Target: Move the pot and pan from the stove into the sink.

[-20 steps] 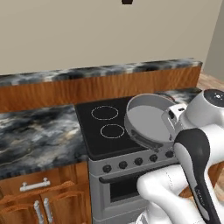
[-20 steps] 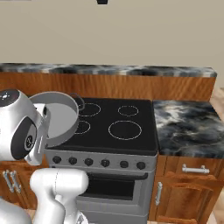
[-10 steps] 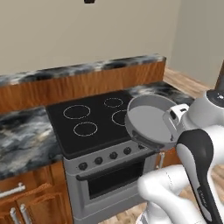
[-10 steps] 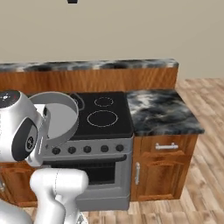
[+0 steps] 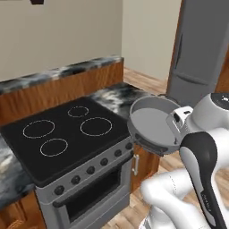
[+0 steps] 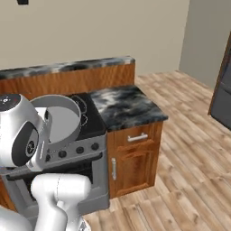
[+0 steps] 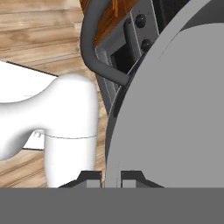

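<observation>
My gripper (image 7: pixel 111 177) is shut on the rim of the pot (image 5: pixel 152 125), a wide grey metal pot with a pale inside. I hold it about level, open side up, in the air, off the front right corner of the stove (image 5: pixel 67 134). The hand view looks along the pot's wall (image 7: pixel 175 109), with one loop handle (image 7: pixel 94 48) curving out at the top. From the right base view the pot (image 6: pixel 61 122) hangs in front of the stove (image 6: pixel 92 124). All four burner rings are bare. The pan and the sink are out of view.
A marble counter (image 6: pixel 128 108) over a wooden cabinet (image 6: pixel 135 158) adjoins the stove on its right. Beyond it lies wooden floor (image 6: pixel 189 153). A tall grey fridge (image 5: pixel 201 49) stands at the far right. A raised marble-topped ledge (image 5: pixel 62 71) runs behind the stove.
The whole picture has shifted: the base has turned right, so the stove slides left and the floor and fridge come into view. The pot stays in my shut gripper.
</observation>
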Tool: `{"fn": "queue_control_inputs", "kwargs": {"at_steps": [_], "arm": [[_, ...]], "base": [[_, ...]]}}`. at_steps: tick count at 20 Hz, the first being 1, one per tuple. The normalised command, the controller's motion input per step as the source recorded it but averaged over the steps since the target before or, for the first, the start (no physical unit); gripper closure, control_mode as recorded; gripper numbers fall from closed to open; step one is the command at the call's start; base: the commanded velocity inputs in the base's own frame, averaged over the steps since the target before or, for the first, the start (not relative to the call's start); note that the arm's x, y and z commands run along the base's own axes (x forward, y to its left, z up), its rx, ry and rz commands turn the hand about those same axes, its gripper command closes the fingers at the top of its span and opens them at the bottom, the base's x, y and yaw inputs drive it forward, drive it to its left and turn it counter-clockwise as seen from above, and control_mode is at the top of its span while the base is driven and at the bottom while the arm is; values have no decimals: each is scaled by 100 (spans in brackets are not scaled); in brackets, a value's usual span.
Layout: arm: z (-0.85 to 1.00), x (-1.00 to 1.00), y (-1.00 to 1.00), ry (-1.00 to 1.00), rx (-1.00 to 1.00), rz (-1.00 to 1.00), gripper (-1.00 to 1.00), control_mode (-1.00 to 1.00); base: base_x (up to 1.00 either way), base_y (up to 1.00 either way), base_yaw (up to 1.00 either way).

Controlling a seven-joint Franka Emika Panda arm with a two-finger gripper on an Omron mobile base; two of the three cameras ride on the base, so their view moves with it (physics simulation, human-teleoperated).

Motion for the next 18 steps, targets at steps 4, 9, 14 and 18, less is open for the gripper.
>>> {"fn": "queue_control_inputs", "kwargs": {"at_steps": [4,9,14,18], "arm": [[0,0,0,0,0,0,100,100],[0,0,0,0,0,0,100,100],[0,0,0,0,0,0,100,100],[0,0,0,0,0,0,100,100]], "base": [[2,-17,-50],[2,-16,-50],[2,-15,-50],[1,-13,-50]]}}
